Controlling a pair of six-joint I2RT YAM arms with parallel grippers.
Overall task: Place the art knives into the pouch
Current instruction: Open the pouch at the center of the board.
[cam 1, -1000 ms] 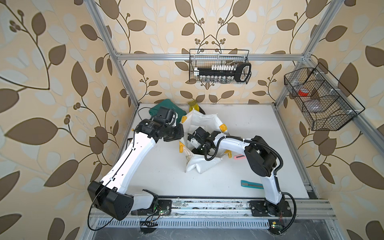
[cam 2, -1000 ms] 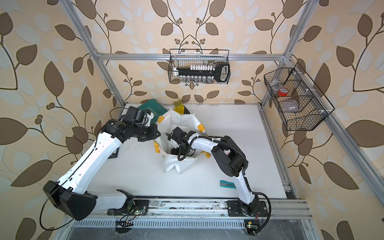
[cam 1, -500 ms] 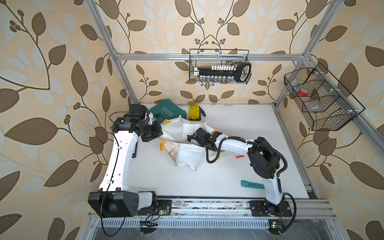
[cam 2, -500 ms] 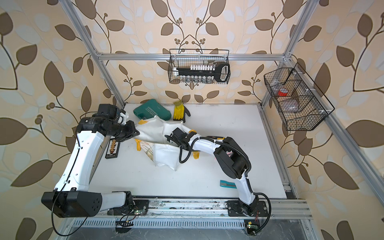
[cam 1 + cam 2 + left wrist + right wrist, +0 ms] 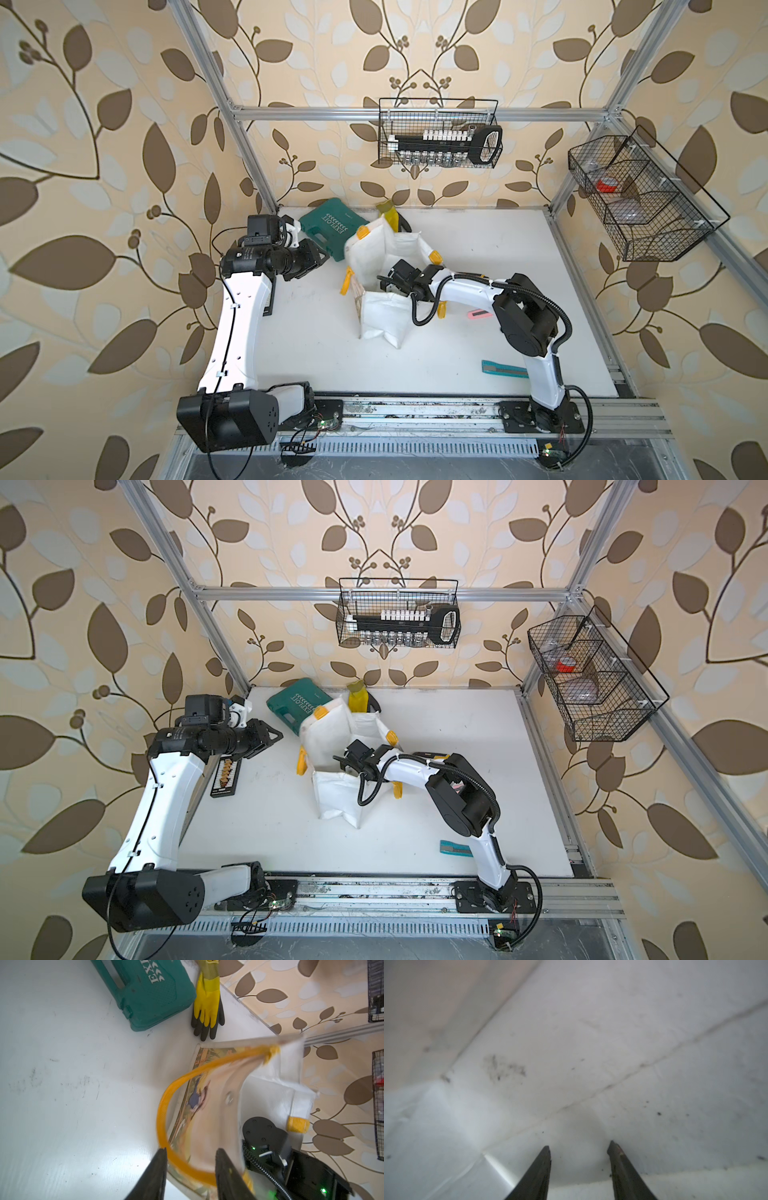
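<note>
1. Pouch [image 5: 380,318] stands open on the counter [image 5: 311,345].
2. Right jaws apart, empty, inside it.
3. Left jaws apart, beside its handle [image 5: 161,1109].
4. Teal tool [image 5: 500,368] and pink tool [image 5: 480,314] lie outside it; cannot tell which is the knife.

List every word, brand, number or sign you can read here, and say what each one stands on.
"EXPLOIT": white letters on the lid of the green tool case, beside a row of small chevrons; upside down in both top views.
"EX": the same word, cut off by the picture's edge in the left wrist view.
Black bit holder: any marking is too small to read.
Pouch: a painted picture only, no words visible.
</note>
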